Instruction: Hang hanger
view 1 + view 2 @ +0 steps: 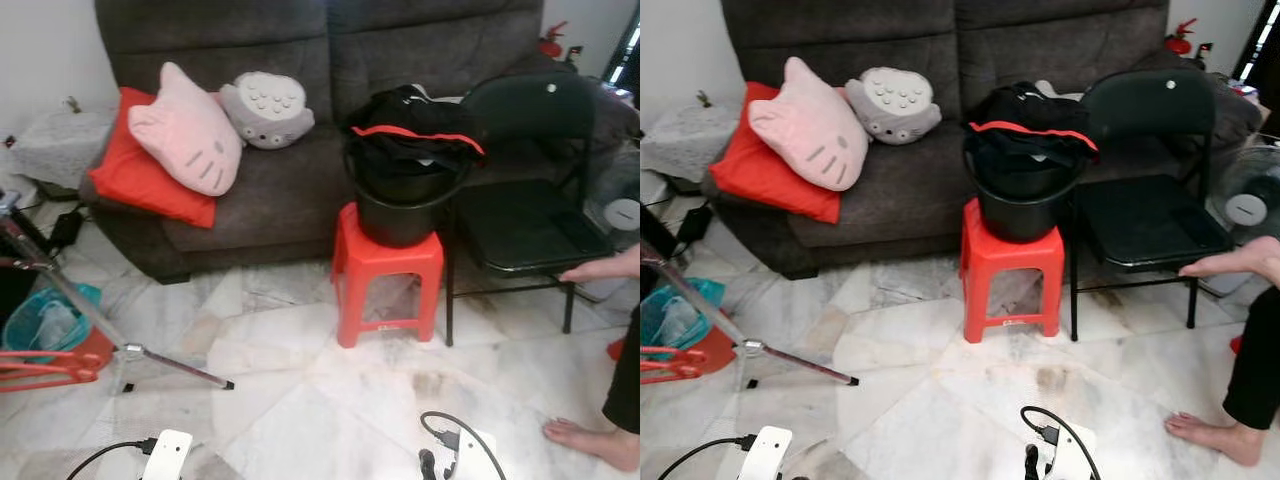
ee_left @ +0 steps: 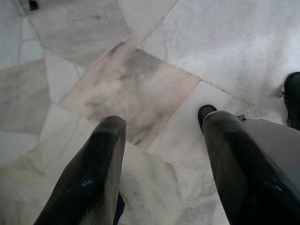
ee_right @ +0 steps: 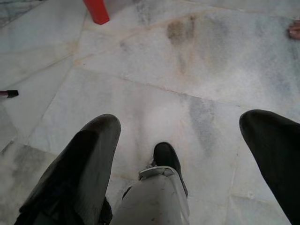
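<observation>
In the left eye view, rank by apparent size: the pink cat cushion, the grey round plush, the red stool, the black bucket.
1. Red stool
2. Pink cat cushion and black bucket: look alike, unranked
3. Grey round plush, smallest; it sits farther back, so true size is unsure.

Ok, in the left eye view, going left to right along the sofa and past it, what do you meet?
Red cushion → pink cat pillow → grey plush → black bucket of clothes on the red stool → black chair → a person's hand.

You are not seeing any readable text, label, brand or number anywhere in these views (the cushions carry only face patterns).
</observation>
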Available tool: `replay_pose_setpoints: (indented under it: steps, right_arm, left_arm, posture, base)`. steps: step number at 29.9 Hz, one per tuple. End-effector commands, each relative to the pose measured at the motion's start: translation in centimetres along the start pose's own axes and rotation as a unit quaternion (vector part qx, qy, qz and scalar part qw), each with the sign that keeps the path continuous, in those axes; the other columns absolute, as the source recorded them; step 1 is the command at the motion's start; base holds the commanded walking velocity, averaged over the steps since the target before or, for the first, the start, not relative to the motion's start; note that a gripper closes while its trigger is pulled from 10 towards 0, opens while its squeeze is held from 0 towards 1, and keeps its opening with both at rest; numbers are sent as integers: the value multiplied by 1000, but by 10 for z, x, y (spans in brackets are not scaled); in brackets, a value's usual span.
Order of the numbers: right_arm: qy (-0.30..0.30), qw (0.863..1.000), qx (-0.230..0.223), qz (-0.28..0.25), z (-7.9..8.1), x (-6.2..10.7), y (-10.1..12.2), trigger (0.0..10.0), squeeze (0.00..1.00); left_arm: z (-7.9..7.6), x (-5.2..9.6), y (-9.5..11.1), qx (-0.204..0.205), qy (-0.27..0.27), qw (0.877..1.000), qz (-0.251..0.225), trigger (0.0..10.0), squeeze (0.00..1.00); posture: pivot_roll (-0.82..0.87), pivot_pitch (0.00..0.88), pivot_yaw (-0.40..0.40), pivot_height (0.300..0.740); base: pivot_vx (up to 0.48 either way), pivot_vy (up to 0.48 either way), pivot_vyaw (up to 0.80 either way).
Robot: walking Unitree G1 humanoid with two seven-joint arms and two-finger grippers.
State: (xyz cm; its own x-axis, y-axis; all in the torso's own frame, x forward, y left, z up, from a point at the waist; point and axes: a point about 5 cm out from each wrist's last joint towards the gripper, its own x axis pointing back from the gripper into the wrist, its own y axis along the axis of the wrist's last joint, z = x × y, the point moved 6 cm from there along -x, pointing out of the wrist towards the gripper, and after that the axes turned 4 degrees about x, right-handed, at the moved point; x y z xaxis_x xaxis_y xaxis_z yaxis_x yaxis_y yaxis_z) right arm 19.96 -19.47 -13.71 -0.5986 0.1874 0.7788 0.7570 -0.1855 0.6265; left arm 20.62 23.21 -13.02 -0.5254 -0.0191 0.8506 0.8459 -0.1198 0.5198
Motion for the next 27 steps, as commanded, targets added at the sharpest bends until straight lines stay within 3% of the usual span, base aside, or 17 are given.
replay_pose_setpoints:
  steps: [1,27]
  right_arm:
    - [0,1000,-4,1,1,1,-2,10000,0]
    - [0,1000,-4,0,2,0,-1,10000,0]
  left_arm:
    - [5,2,-7,-16,4,1000,11,10000,0]
    - [5,1,-5,-14,3,1000,7,10000,0]
  posture:
    - [-20,0,98,740]
    - [-15,0,98,740]
  base:
    - [0,0,0]
    - [0,-245,0]
